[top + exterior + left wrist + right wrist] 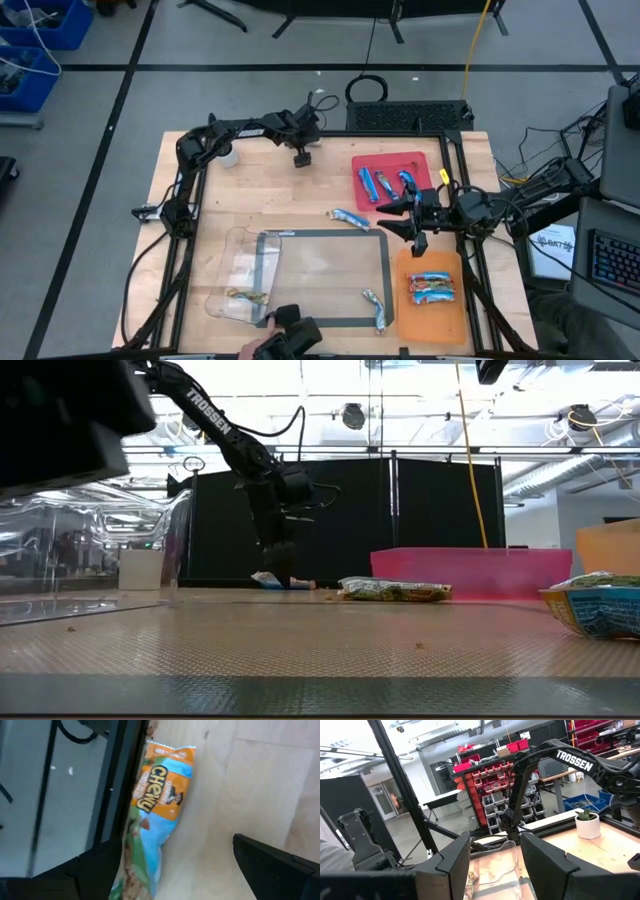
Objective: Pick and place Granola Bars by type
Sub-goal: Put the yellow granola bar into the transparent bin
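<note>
**Me:** Left end effector [300,157] hangs over the far edge of the surface [320,190], fingers wide apart. One orange-and-blue granola bar [155,810] lies on the wood between them, right beside a black frame rail [117,785]. I am not touching it.

**Other:** And your right one?

**Me:** My right end effector [398,215] sits in the air between the red tray [425,160] and the orange tray [445,325]. Its fingers stand parted with nothing between them.

**Other:** Where are the rest of the bars?

**Me:** Blue bars [385,183] lie in the red tray. Red-orange bars [432,288] lie side by side in the orange tray. A tan-green bar [246,297] is in the clear container [225,260] on my left side. Two are loose: a blue one [348,217] just beyond the dark-edged mat [268,262], and one [376,308] at the mat's near right corner.

**Other:** Anything else out there?

**Me:** A small white pot [588,822] with a plant, near the far left corner.
</note>
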Action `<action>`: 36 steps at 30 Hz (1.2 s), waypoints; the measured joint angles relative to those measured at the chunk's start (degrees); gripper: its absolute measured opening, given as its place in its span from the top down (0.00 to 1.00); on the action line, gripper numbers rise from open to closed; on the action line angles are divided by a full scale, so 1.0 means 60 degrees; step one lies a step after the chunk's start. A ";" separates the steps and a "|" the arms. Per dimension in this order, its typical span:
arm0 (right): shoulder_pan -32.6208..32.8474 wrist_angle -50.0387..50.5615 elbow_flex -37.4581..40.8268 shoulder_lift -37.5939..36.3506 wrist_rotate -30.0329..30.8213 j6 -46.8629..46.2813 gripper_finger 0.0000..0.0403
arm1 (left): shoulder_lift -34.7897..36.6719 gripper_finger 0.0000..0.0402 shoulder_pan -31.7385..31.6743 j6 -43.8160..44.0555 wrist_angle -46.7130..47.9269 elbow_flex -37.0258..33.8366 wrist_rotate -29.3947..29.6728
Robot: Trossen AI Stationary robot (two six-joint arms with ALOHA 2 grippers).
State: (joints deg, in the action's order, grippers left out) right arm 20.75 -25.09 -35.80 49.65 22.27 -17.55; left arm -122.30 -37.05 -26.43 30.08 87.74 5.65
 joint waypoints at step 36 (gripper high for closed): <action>0.0000 -0.0360 0.0002 0.0000 0.0032 0.0417 0.59 | 0.0170 0.95 0.0360 0.0888 0.1769 0.0010 -0.0743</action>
State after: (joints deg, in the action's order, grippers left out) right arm 20.75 -27.25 -35.79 49.65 22.46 -15.05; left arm -121.28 -34.89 -21.10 40.69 87.80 1.19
